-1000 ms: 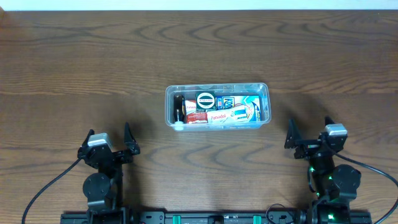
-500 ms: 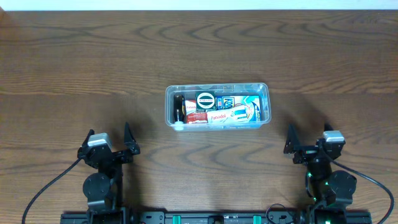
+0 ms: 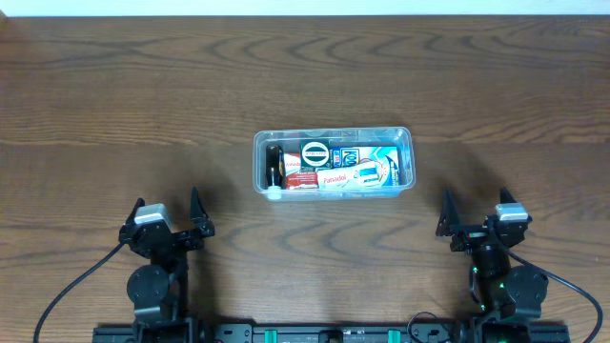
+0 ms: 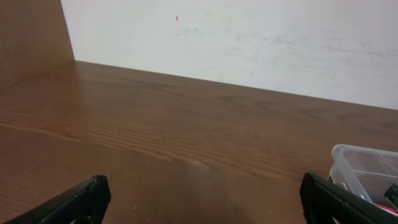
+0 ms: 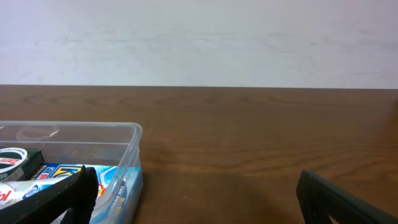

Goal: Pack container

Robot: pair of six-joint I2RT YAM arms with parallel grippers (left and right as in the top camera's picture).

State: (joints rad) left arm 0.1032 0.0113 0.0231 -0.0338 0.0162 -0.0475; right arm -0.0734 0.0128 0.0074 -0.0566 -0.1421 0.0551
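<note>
Overhead: right gripper (image 3: 475, 214) just drew back toward near edge, claw spread wide, empty. Left gripper (image 3: 169, 206) parked, fingers apart, empty. Container (image 3: 333, 131) mid-table, holding boxes (image 3: 355, 172) and dark bottle (image 3: 274, 168); packing looks finished.
Left wrist: container corner at right, table (image 4: 186, 124) ahead.
Right wrist: container at left, path unobstructed.

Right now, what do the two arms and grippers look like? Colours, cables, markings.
Both arms are black, with a pale grey block at the wrist. The left gripper and right gripper each have two slim, tapered black fingers. A black cable loops from each base. Small green lights glow on the right arm.
</note>
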